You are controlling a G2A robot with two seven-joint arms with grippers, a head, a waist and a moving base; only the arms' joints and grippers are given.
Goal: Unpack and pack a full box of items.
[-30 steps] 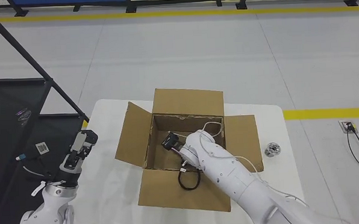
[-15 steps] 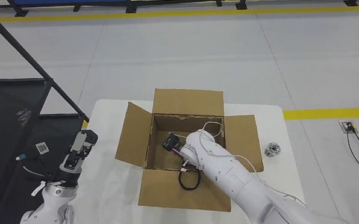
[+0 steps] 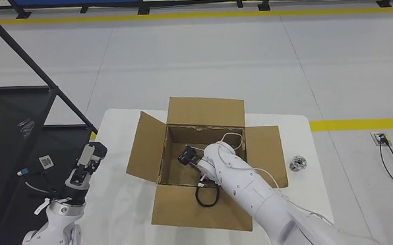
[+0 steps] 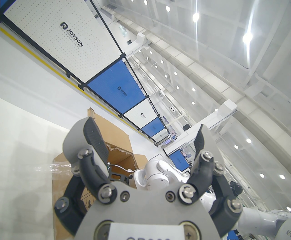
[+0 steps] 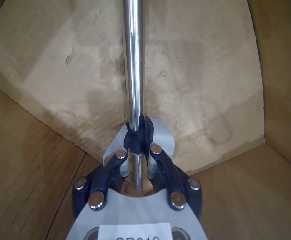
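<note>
Box [image 3: 206,110] job, item in hand down inside it: right gripper [image 5: 138,130] is clamping a polished metal rod [image 5: 134,68], dark pads pinching it near one end, a short stub poking back toward the wrist. Long end is running out over the box's scuffed inner face; whether its tip is touching cardboard, cannot tell. In the top view that arm is dipping into the open box, which is sitting with flaps splayed on the white table [image 3: 120,198]. Judgement: grip is well off the rod's middle, so the rod is likely wanting to pivot or slip. Best to be going slowly, holding the rod in line with the opening and clear of walls and flaps. Left gripper [image 4: 145,130] is hanging spread and empty, pointing upward off the box's left side. Small shiny object [image 3: 298,163] is lying on the table just past the right flap.
</note>
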